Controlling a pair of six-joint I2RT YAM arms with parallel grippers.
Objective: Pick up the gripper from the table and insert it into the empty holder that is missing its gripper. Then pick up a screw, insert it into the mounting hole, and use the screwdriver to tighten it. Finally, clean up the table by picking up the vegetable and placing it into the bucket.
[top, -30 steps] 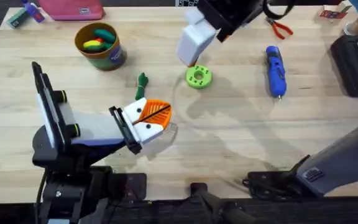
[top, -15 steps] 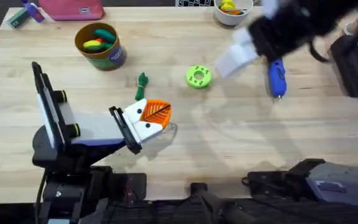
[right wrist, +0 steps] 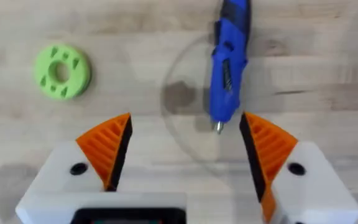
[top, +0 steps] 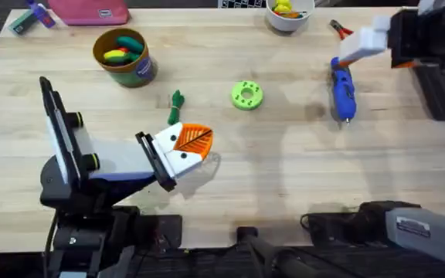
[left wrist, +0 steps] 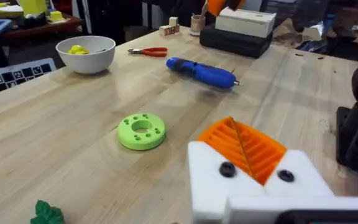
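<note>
The blue screwdriver lies on the table at the right, its tip towards me. My right gripper hovers above its far end, open, with nothing held. In the right wrist view the screwdriver points into the gap of the right gripper. My left gripper rests low at the centre left, shut, orange pads pressed together on white bases with dark screw heads. The dark-green vegetable lies just beyond it. The teal bucket stands at the far left. A loose gripper piece, an empty holder and a loose screw are out of view.
A green disc lies mid-table. A white bowl and red pliers sit at the far edge, a pink case at the far left. A black box borders the right side. The bucket holds yellow, red and teal toys.
The right arm has swung from above the green disc to the right, over the screwdriver's far end. The left arm and the table objects have not moved.
</note>
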